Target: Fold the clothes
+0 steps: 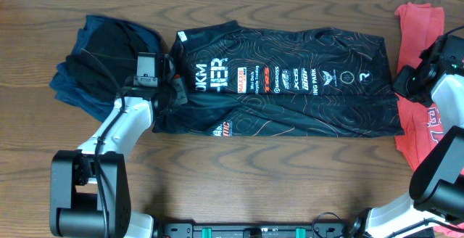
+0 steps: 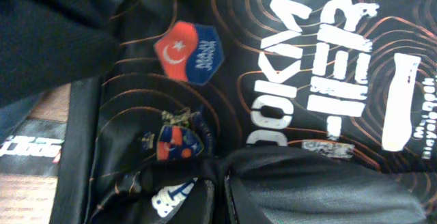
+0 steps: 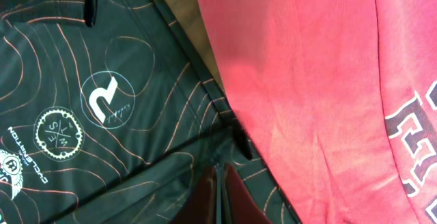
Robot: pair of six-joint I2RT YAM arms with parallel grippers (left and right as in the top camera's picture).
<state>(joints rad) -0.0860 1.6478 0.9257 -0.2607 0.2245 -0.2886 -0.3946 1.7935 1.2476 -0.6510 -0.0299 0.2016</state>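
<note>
The black jersey (image 1: 290, 100) with white lettering and orange contour lines lies lengthwise across the table's middle, folded into a long band. My left gripper (image 1: 172, 87) is at its left end, shut on a bunched pinch of jersey fabric (image 2: 205, 166) just below the sewn badges. My right gripper (image 1: 399, 85) is at the jersey's right edge, its dark red fingers (image 3: 235, 197) shut, with a thin fold of jersey (image 3: 136, 60) between them. The coral-red T-shirt (image 1: 417, 27) lies right beside that edge and fills the right half of the right wrist view (image 3: 307, 80).
A pile of navy and black folded garments (image 1: 98, 67) lies at the far left, touching the jersey's left end. Bare wooden table (image 1: 232, 173) runs along the front. Both arm bases stand at the near edge.
</note>
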